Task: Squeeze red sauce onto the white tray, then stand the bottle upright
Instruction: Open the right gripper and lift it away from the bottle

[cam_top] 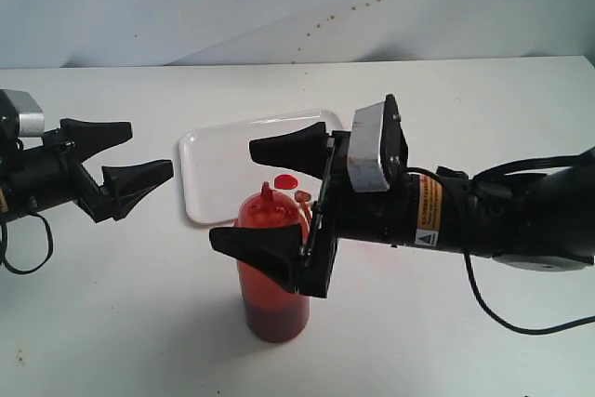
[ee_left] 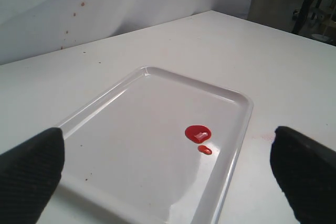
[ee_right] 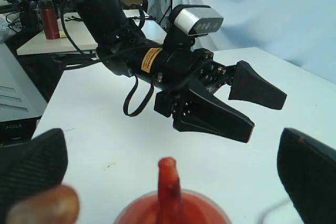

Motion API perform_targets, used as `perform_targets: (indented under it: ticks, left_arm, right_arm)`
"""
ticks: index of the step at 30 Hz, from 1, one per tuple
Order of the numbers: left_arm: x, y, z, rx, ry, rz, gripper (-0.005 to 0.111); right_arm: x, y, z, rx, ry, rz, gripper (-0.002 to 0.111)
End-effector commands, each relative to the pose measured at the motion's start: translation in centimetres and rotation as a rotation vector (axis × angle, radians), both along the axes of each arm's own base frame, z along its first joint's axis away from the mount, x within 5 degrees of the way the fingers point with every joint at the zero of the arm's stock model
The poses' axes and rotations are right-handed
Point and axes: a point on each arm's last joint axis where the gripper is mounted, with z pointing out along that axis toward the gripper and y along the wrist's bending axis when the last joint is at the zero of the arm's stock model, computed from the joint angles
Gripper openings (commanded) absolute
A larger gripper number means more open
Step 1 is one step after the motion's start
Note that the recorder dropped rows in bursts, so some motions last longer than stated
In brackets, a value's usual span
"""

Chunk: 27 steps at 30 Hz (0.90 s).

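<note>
Upright on the white counter [cam_top: 112,323], just outside the long rim of the flat white plastic tray [cam_top: 223,160]: the translucent red-orange plastic squeeze bottle [cam_top: 272,299], pointed red nozzle [ee_right: 168,182] up. On that tray, close to the same rim: two glossy drops of red sauce [cam_top: 287,179]. Looks like both halves of the task are done, with only the withdrawal not yet made.

Wide apart and clamped on nothing, the right jaws, straddling the bottle beside the tray; contact between pads and plastic impossible to judge. Apart as well and empty, the left jaws, hovering at a short end of the tray, well apart from the bottle.

Main danger from here: tipping. Pull back on a slant, or swing sideways before clearing, and risk clipping the bottle's shoulder with a black pad [cam_top: 265,248], knocking it over toward the tray. Appears uncapped; on a fall, likely sauce spilled outside the tray. Also worth watching: an orange blur [ee_right: 44,207] beside one pad in the right wrist view, perhaps the tethered cap. If snagged, enough to drag the bottle along. Seems light and only part full, hence easy to upset.
</note>
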Motion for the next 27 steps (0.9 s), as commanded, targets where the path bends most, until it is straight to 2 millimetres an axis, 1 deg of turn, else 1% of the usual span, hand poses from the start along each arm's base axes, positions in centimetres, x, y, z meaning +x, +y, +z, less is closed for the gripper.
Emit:
perform_targets:
  ticks: [1,5,7,10,13,15,18,20,21,22,23,24,26,27]
  left_arm:
    - [0.2,0.1,0.1,-0.023,0.003,0.016,0.104]
    - [0.2,0.1,0.1,-0.023,0.003,0.016,0.104]
    - [0.2,0.1,0.1,-0.023,0.003,0.016,0.104]
    - [0.2,0.1,0.1,-0.023,0.003,0.016,0.104]
    - [0.2,0.1,0.1,-0.023,0.002,0.018,0.104]
    - [0.2,0.1,0.1,-0.028,0.008,0.019,0.104]
    - [0.2,0.1,0.1,-0.028,0.008,0.019,0.104]
    - [0.1,0.1,0.1,-0.026,0.012,0.008,0.104]
    - [0.0,0.0,0.1,-0.022,0.015,-0.006,0.104]
    - [-0.2,-0.2,-0.1,-0.014,0.027,-0.041,0.104]
    - [-0.3,-0.3,-0.1,-0.009,0.030,-0.056,0.104]
    - [-0.3,-0.3,-0.1,-0.010,0.030,-0.057,0.104]
    - [-0.3,-0.4,-0.1,-0.019,0.036,-0.048,0.104]
    - [-0.3,-0.4,-0.1,-0.035,0.055,-0.041,0.104]
  right_arm:
    - [-0.1,-0.1,0.7,0.006,-0.016,-0.001,0.105]
    - [0.1,-0.3,0.8,-0.016,-0.015,-0.035,0.105]
    - [0.1,-0.3,1.4,-0.005,-0.030,-0.038,0.105]
    - [-0.1,-0.9,3.5,0.028,-0.080,-0.056,0.105]
    - [-0.7,-1.4,5.3,0.041,-0.096,-0.044,0.105]
    - [-1.4,-1.7,6.8,0.051,-0.106,-0.023,0.105]
    - [-2.3,-2.1,8.1,-0.007,-0.145,-0.012,0.103]
    - [-2.4,-2.6,8.8,-0.073,-0.148,-0.079,0.090]
    - [-2.4,-3.1,9.2,-0.131,-0.144,-0.142,0.071]
    - [-2.2,-3.6,9.5,-0.179,-0.156,-0.205,0.047]
    - [-2.1,-3.9,9.6,-0.204,-0.158,-0.240,0.032]
    - [-2.0,-4.4,9.8,-0.246,-0.157,-0.301,0.001]
    - [-1.7,-5.2,10.3,-0.261,-0.108,-0.412,0.000]
    - [-1.7,-5.4,10.4,-0.269,-0.102,-0.439,0.000]
